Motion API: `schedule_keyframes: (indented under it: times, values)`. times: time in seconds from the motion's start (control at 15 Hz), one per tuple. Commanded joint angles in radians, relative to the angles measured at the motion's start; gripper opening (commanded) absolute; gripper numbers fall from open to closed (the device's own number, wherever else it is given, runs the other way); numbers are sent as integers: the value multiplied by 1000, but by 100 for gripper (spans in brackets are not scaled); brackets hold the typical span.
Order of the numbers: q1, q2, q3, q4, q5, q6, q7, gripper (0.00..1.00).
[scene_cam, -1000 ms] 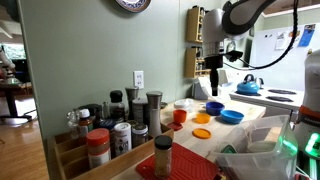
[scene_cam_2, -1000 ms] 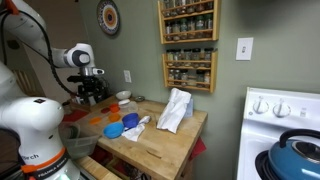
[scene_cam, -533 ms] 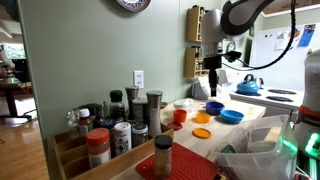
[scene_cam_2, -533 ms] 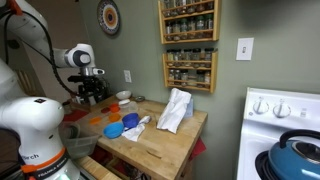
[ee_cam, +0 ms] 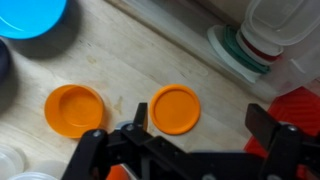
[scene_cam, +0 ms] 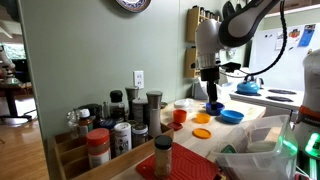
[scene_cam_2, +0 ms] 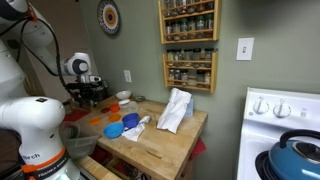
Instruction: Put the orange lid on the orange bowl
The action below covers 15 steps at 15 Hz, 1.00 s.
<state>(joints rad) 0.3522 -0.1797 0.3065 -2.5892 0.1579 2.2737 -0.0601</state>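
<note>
In the wrist view the orange lid (ee_cam: 175, 108) lies flat on the wooden table, a thin round disc. The orange bowl (ee_cam: 75, 108) sits a short way to its left, apart from it, with a raised rim. My gripper (ee_cam: 200, 128) is open and empty, hovering above the table with the lid just by its left finger. In both exterior views the gripper (scene_cam: 211, 92) (scene_cam_2: 88, 93) hangs over the cluster of small dishes.
A blue bowl (ee_cam: 30, 15) sits at the top left of the wrist view, with clear containers (ee_cam: 275, 30) at the top right and a ribbed red mat (ee_cam: 300, 110) at the right. Spice jars (scene_cam: 120, 130), blue bowls (scene_cam: 231, 116) and a crumpled cloth (scene_cam_2: 175, 108) also stand on the table.
The arm has swung and lowered toward the table, bringing the gripper closer over the orange pieces. Nothing on the table has moved.
</note>
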Motion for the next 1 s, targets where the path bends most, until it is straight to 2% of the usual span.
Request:
schedule_keyframes:
  times: [0.0, 0.13, 0.2, 0.6, 0.87, 0.93]
  values:
    - [10, 146, 41, 36, -37, 94, 56, 100]
    - [3, 208, 48, 52, -68, 110, 137, 100]
    - [7, 127, 41, 19, -34, 86, 69, 100]
    - [4, 212, 44, 57, -34, 86, 108, 100]
    - [5, 241, 43, 44, -22, 183, 191, 100]
    - [5, 245, 40, 34, -51, 225, 233, 100]
